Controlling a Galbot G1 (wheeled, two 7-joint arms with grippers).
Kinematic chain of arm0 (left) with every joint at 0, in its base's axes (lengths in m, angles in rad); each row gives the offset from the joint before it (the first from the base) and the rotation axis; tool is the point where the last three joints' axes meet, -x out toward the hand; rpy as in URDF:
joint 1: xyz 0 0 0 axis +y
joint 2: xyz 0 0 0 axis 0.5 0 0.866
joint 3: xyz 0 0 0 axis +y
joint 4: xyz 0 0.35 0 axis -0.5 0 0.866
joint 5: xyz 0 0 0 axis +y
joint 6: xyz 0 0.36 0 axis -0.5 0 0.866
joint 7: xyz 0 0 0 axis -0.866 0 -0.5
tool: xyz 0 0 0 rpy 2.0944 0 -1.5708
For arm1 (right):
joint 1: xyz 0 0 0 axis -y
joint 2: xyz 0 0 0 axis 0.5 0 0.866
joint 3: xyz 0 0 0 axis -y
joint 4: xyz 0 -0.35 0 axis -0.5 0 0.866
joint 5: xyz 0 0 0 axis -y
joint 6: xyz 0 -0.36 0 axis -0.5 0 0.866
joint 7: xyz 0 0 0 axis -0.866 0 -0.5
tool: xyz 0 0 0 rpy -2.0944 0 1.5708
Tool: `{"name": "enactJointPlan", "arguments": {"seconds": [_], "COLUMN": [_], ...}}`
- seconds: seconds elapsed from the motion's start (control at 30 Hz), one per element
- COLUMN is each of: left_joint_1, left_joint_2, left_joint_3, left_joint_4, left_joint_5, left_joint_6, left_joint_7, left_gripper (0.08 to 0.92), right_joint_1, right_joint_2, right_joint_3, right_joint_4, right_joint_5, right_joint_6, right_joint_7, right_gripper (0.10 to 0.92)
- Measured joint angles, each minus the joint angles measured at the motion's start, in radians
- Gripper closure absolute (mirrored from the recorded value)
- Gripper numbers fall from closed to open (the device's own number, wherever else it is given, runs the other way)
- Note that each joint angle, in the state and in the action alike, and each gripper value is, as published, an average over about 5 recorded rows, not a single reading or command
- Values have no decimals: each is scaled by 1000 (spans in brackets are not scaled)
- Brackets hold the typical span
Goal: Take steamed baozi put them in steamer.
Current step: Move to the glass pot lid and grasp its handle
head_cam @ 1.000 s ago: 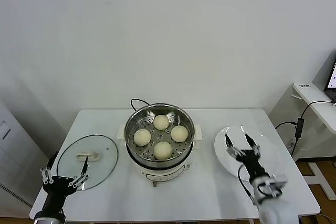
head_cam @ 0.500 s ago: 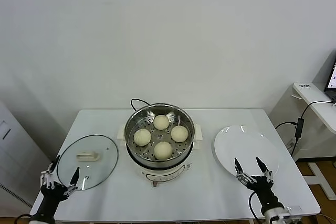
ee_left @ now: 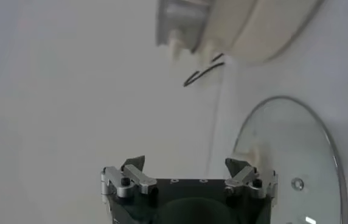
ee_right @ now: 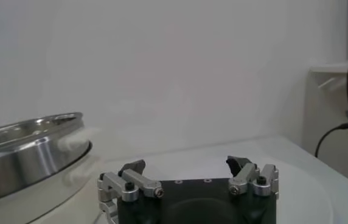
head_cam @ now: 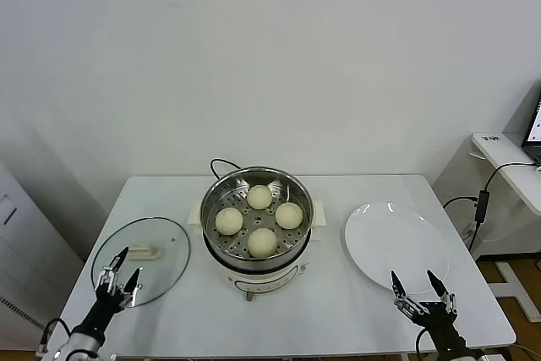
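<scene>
Four cream-white baozi (head_cam: pixel 262 219) lie in the shiny steel steamer (head_cam: pixel 221 186) on its white cooker base at the table's middle. The steamer's steel wall also shows in the right wrist view (ee_right: pixel 22 152). My left gripper (head_cam: pixel 120 266) is open and empty at the near left, over the near edge of the glass lid (head_cam: pixel 169 247). My right gripper (head_cam: pixel 418 284) is open and empty at the near right, just in front of the white plate (head_cam: pixel 393 243). In the left wrist view the left gripper (ee_left: pixel 186 163) is open with the lid (ee_left: pixel 289 158) beside it.
The plate holds nothing. A black cord (head_cam: pixel 221 163) runs behind the cooker. A side table with cables (head_cam: pixel 499 166) stands at the far right. The table's front edge (head_cam: pixel 296 352) is close under both grippers.
The right arm has drawn back toward me, and both arms are lower. The right gripper moved off the plate to the near edge. The left gripper shifted slightly right near the lid's edge. The baozi have not moved.
</scene>
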Motion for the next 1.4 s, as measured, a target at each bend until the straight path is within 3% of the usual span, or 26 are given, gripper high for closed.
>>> {"name": "enactJointPlan", "arguments": {"seconds": [0.83, 0.93, 1.4], "left_joint_1": [-272, -293, -311], "left_joint_2": [50, 54, 56], "left_joint_3": [52, 53, 63], "left_joint_4": [289, 315, 355], "left_joint_5": [194, 204, 191], "left_joint_6": [90, 92, 92], "left_joint_7": [-49, -50, -70], "left_gripper": [184, 237, 641], "right_joint_1": [-56, -59, -59], "right_joint_2": [10, 10, 8], "right_joint_3": [47, 52, 55], "right_joint_4": [49, 50, 50], "right_joint_5": [36, 39, 44], "right_joint_6": [-23, -24, -24], "right_joint_7": [-6, -7, -10], "right_gripper": [203, 203, 203]}}
